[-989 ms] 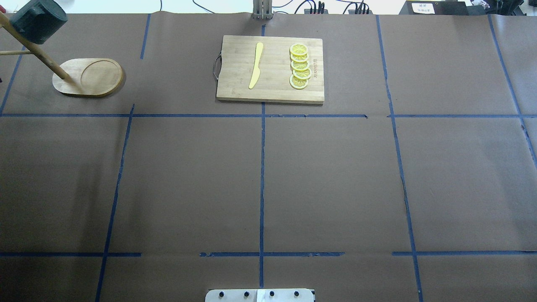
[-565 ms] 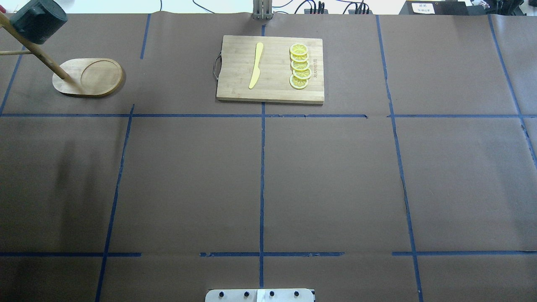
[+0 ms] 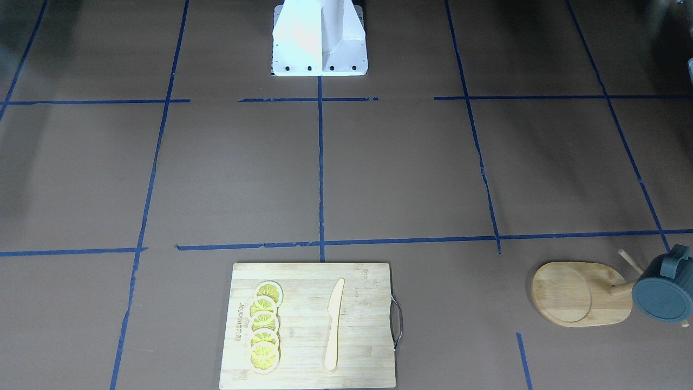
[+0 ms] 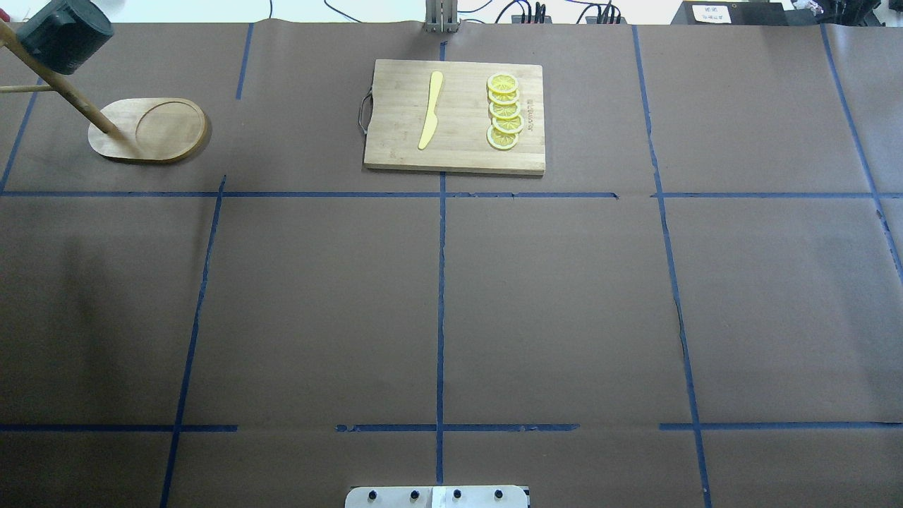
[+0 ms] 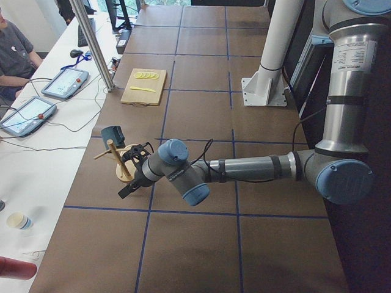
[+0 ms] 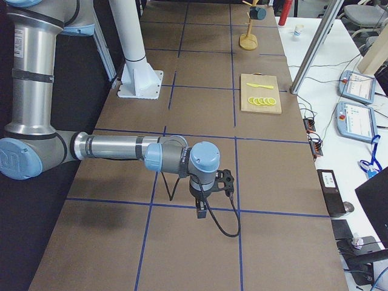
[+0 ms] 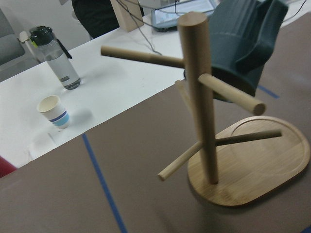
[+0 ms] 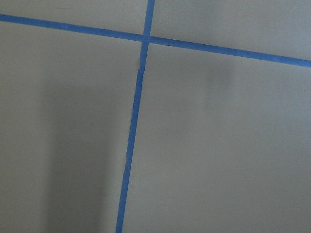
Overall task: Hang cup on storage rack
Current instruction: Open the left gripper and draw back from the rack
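Observation:
The dark blue-grey cup (image 4: 63, 35) hangs on an upper peg of the bamboo storage rack (image 4: 152, 130) at the table's far left corner. It hangs with its flat base turned outward (image 3: 663, 298). The left wrist view shows the rack's pole (image 7: 199, 97) close up, with the cup (image 7: 238, 43) on a peg behind it. My left gripper (image 5: 131, 186) shows only in the exterior left view, just short of the rack (image 5: 122, 165) and apart from the cup (image 5: 115, 134); it is open. My right gripper (image 6: 202, 211) hangs low over bare table far from the rack (image 6: 248, 41); it is open.
A bamboo cutting board (image 4: 455, 116) with a yellow knife (image 4: 430, 109) and lemon slices (image 4: 504, 111) lies at the far middle. A paper cup (image 7: 53, 111) and a water bottle (image 7: 56, 58) stand on the white side table. The robot's base (image 3: 319, 38) is at the near edge.
The cup and the rack have not moved. A faint shadow on the table's left part has drifted further left.

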